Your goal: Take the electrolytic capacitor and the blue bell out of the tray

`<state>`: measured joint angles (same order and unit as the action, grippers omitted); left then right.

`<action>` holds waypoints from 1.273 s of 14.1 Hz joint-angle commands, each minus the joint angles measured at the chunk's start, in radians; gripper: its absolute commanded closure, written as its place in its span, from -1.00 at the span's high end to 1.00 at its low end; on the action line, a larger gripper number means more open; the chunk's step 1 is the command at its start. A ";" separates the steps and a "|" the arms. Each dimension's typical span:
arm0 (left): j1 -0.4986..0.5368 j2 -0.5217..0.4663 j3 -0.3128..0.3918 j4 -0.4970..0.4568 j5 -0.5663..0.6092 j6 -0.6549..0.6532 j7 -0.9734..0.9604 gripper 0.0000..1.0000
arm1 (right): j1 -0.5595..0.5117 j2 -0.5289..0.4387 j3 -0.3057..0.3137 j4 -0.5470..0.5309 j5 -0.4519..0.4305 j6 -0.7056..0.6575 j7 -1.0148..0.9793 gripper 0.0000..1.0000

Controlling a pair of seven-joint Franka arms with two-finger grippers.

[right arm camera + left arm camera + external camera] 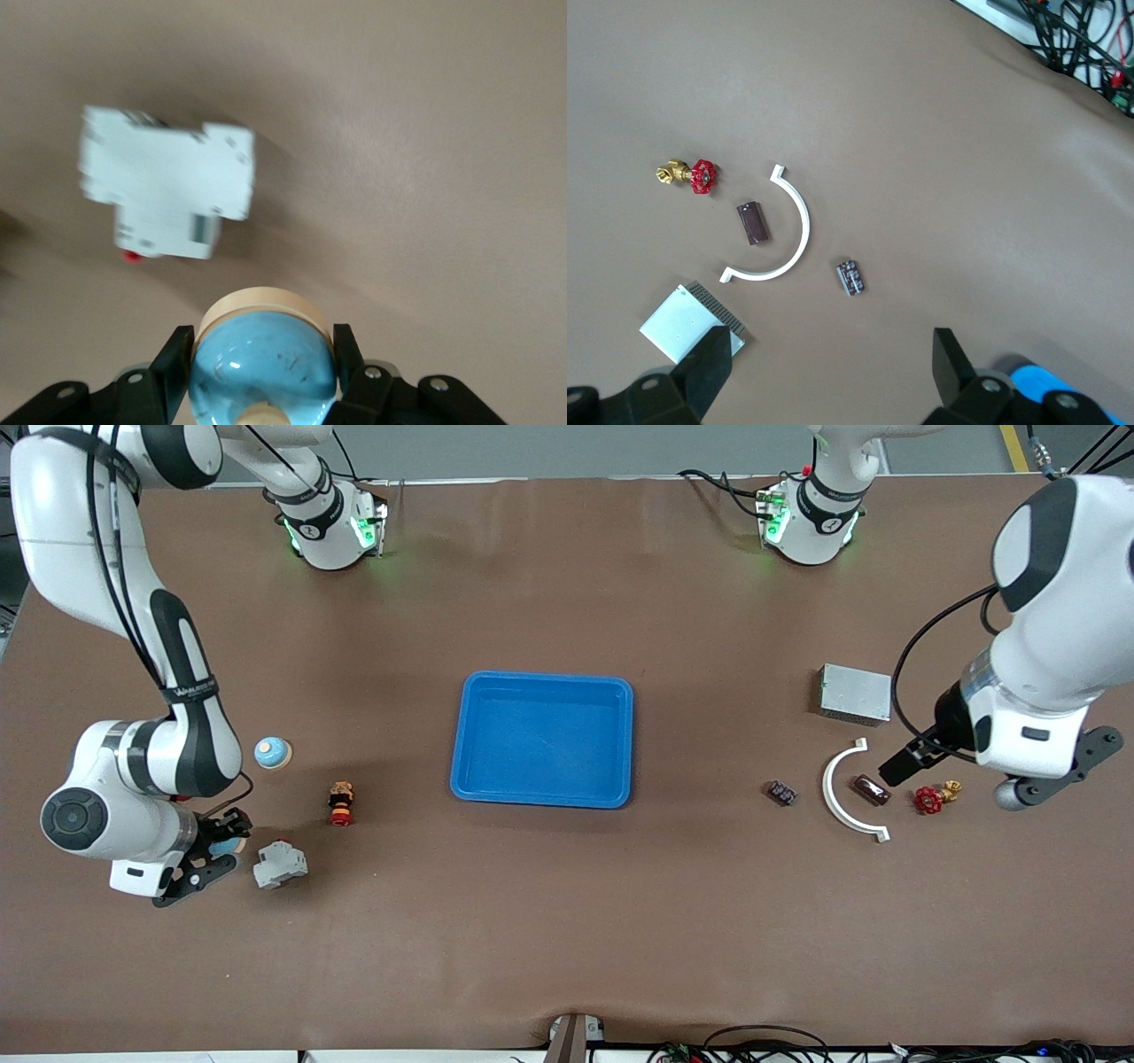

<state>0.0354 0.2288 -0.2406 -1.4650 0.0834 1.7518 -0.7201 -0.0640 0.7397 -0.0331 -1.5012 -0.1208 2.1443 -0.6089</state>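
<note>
Right end effector [215,849] pinches the blue domed bell on a wooden base [263,359] over the brown surface [567,921] at the right arm's end, well apart from the bright blue plastic tray [545,677]. We should lower it clear of the white plastic breaker block [168,190] before releasing. Left end effector [833,354] waits, spread.

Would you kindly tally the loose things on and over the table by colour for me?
Blue: 3 (tray, resting bell, held bell in the right hand)
White or grey: 3 (arc, breaker, metal box)
Red: 2 (valve, button)
Dark: 2 (brown block, black part)
Total: 10
</note>
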 commanded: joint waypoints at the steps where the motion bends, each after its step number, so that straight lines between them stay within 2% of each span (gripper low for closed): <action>1: 0.023 -0.064 0.009 -0.011 -0.034 -0.047 0.121 1.00 | -0.031 0.030 0.021 0.029 -0.025 0.002 -0.037 -1.00; 6: 0.069 -0.172 0.035 -0.058 -0.073 -0.101 0.324 1.00 | -0.086 0.096 0.021 0.026 -0.031 0.097 -0.107 -1.00; 8: 0.066 -0.201 0.078 -0.058 -0.071 -0.141 0.456 1.00 | -0.088 0.101 0.021 0.026 -0.028 0.098 -0.109 -0.99; 11: 0.028 -0.230 0.135 -0.055 -0.070 -0.190 0.504 1.00 | -0.088 0.104 0.022 0.026 -0.025 0.106 -0.109 -0.88; 12: 0.017 -0.236 0.145 -0.055 -0.062 -0.207 0.525 1.00 | -0.088 0.104 0.022 0.026 -0.025 0.106 -0.109 -0.70; 13: -0.006 -0.241 0.173 -0.058 -0.063 -0.227 0.559 1.00 | -0.086 0.104 0.022 0.026 -0.025 0.106 -0.107 -0.35; 14: -0.032 -0.250 0.208 -0.061 -0.063 -0.230 0.582 1.00 | -0.086 0.102 0.022 0.027 -0.025 0.106 -0.106 0.38; 15: -0.057 -0.253 0.234 -0.061 -0.070 -0.232 0.600 1.00 | -0.088 0.102 0.022 0.027 -0.023 0.105 -0.103 0.99; 18: -0.081 -0.275 0.241 -0.084 -0.070 -0.230 0.600 1.00 | -0.085 0.083 0.028 0.030 -0.019 0.077 -0.098 1.00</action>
<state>-0.0242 -0.0025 -0.0169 -1.5082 0.0339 1.5252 -0.1386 -0.1345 0.8250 -0.0260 -1.4943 -0.1362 2.2457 -0.7042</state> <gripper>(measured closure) 0.000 0.110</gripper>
